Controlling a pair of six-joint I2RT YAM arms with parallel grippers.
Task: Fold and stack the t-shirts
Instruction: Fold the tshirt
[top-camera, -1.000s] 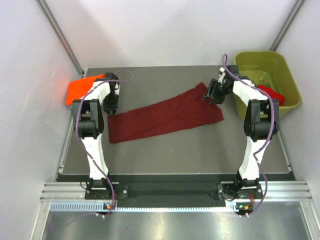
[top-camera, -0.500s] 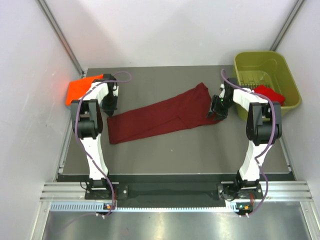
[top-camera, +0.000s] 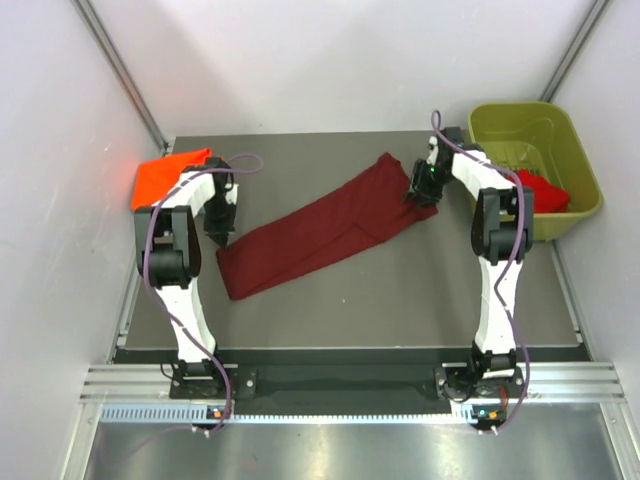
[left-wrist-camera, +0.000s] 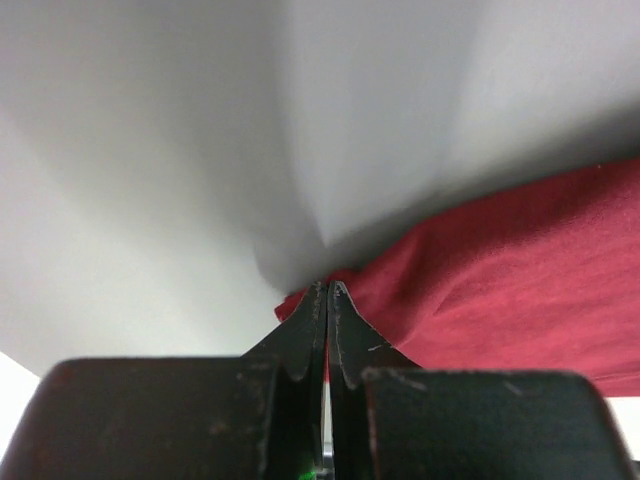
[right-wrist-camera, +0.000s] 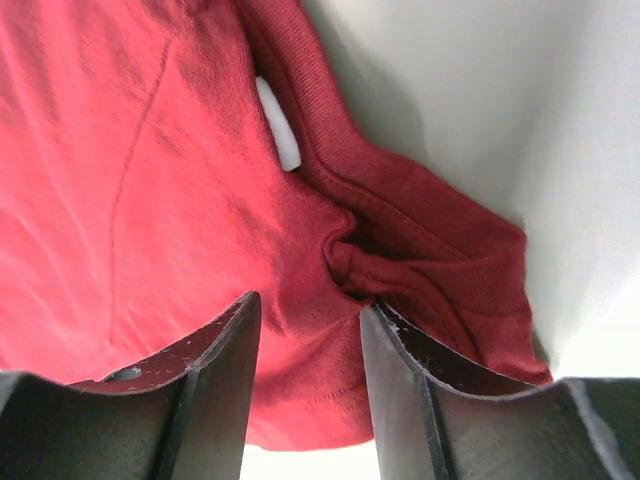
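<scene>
A dark maroon t-shirt (top-camera: 320, 225) lies folded into a long strip, slanting across the table from near left to far right. My left gripper (top-camera: 221, 238) is at the strip's far-left corner, and in the left wrist view it (left-wrist-camera: 328, 288) is shut on that corner of the maroon cloth (left-wrist-camera: 500, 270). My right gripper (top-camera: 420, 188) stands over the far-right end. In the right wrist view it (right-wrist-camera: 310, 303) is open, its fingers straddling a bunched fold of the maroon cloth (right-wrist-camera: 150, 180). A bright orange t-shirt (top-camera: 160, 178) lies at the table's far left edge.
An olive-green bin (top-camera: 520, 110) stands off the far right of the table with a bright red t-shirt (top-camera: 543, 190) inside it. Grey walls close in the left, back and right sides.
My left gripper has shut on the shirt's corner. My right gripper dipped towards the shirt's near-right corner, then came back up to its far end. The strip now lies steeper and narrower at the right.
</scene>
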